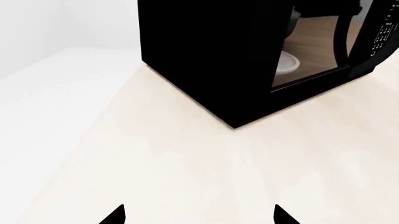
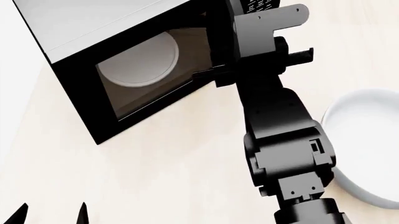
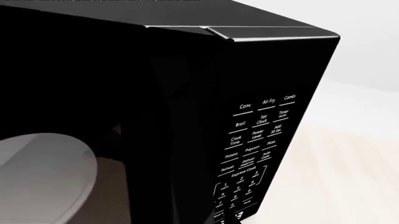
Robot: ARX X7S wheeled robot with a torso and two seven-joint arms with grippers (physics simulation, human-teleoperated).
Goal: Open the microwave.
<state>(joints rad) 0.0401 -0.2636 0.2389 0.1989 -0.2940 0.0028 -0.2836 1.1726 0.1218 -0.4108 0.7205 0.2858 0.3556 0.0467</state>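
Observation:
The microwave (image 2: 74,56) is a black box with a light grey top, standing at the table's far left. Through its door window I see the white turntable (image 2: 140,58). Its keypad (image 3: 255,144) is right of centre in the right wrist view. My right gripper (image 2: 217,77) is pressed against the door's handle edge beside the keypad. Its black fingers merge with the black door, so their state is unclear. I cannot tell whether the door sits flush or a crack ajar. My left gripper (image 1: 199,217) hangs open and empty over bare table, well short of the microwave (image 1: 206,60).
A white bowl (image 2: 367,144) rests on the light wood table (image 2: 187,154) at the right, close to my right forearm. In the left wrist view the table's edge (image 1: 68,116) runs beside the microwave's side wall, with white floor beyond.

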